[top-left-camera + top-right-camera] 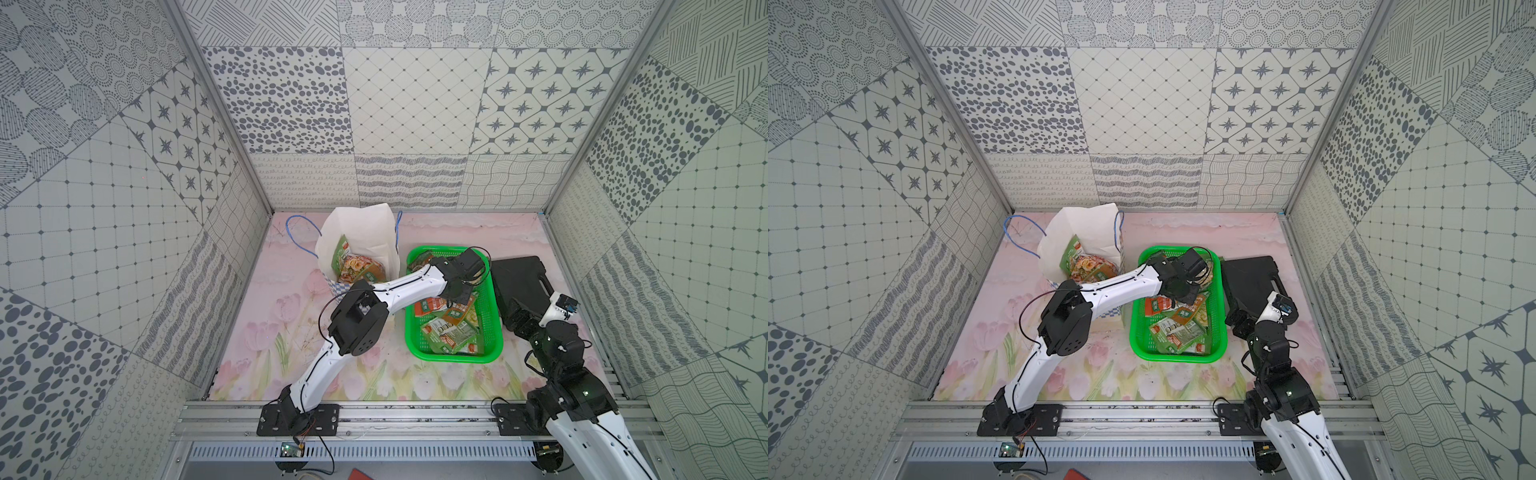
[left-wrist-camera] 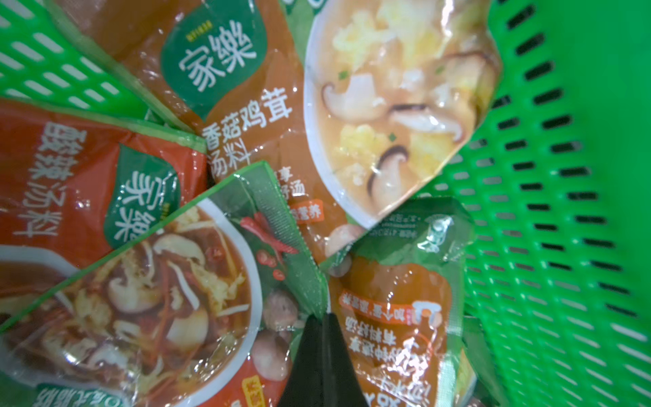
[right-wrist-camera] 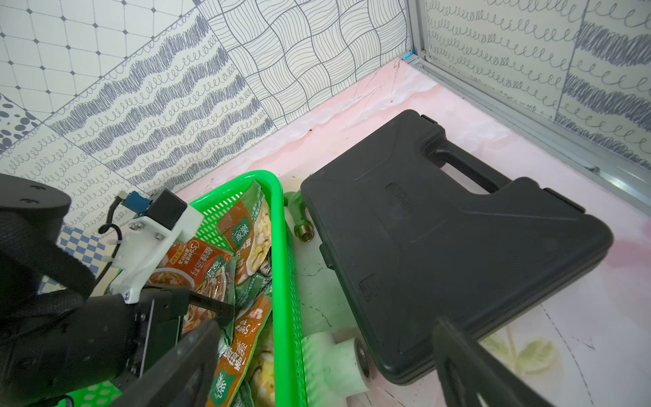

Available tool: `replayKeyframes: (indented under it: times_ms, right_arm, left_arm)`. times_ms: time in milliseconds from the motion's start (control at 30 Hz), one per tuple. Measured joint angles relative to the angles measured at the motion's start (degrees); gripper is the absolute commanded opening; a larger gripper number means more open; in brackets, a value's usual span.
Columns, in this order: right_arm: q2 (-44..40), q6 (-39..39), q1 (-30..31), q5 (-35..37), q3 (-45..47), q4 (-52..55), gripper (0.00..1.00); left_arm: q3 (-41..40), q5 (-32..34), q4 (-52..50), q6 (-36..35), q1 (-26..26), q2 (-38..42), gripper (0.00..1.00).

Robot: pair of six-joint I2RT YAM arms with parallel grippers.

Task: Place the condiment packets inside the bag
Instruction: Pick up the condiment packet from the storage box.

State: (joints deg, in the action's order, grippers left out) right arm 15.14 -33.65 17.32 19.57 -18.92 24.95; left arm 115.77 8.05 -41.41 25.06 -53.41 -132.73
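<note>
Some condiment packets (image 1: 353, 268) already sit inside the bag (image 1: 361, 226); in both top views the bag stands open at about 11 o'clock on the table (image 1: 249, 374); the green basket (image 1: 455, 357) is near the bag, at its 4 o'clock, and a heap of packets lies in it; the left claw (image 1: 455, 297) reaches down into the 12 o'clock half of the basket; a black case (image 1: 519, 274) lies flat just at 3 o'clock of the basket.

Up close in the left wrist view, the left claw (image 2: 320, 319) is pressed together; its two black tips pinch the green sealed edge of the red soup packet (image 2: 141, 282); that packet lies partly on top of a mushroom soup packet (image 2: 387, 105) and other packets; the basket's wall (image 2: 563, 211) is right beside them.

In the right wrist view, the right claw (image 3: 326, 366) is spread wide; its fingers (image 3: 183, 363) hang over the gap between the basket (image 3: 289, 282) and the black case (image 3: 458, 246); a green pipe piece (image 3: 299, 225) and a white pipe piece (image 3: 334, 356) lie on the table in that gap; the left claw (image 3: 225, 312) is down among the packets in the basket.
</note>
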Motion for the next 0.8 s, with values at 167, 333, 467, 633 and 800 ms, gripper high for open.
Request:
replayKeyframes:
  times_ms: [167, 333, 467, 633, 800]
  right_arm:
    - [0.2, -0.7, 0.0, -1.6, 1.6, -0.4, 0.97]
    - [0.2, -0.6, 0.0, -2.3, 1.8, -0.7, 0.97]
    - [0.2, -0.4, 0.0, -2.6, 1.9, -1.3, 0.97]
    - [0.2, -0.5, 0.0, -4.0, 3.5, -3.4, 0.97]
    - [0.2, -0.6, 0.0, -5.1, 4.7, -4.6, 0.97]
  left_arm:
    - [-1.7, 3.3, -0.9, -1.6, -3.0, 5.4, 0.00]
    - [-4.3, 6.0, -0.9, -2.9, -5.4, 11.8, 0.00]
    - [-7.3, 7.3, -0.3, -3.3, -5.9, 16.9, 0.00]
    - [-8.9, 7.5, 0.0, -3.7, -6.1, 22.1, 0.00]
    - [-9.1, 7.5, 0.4, -4.0, -6.1, 27.3, 0.00]
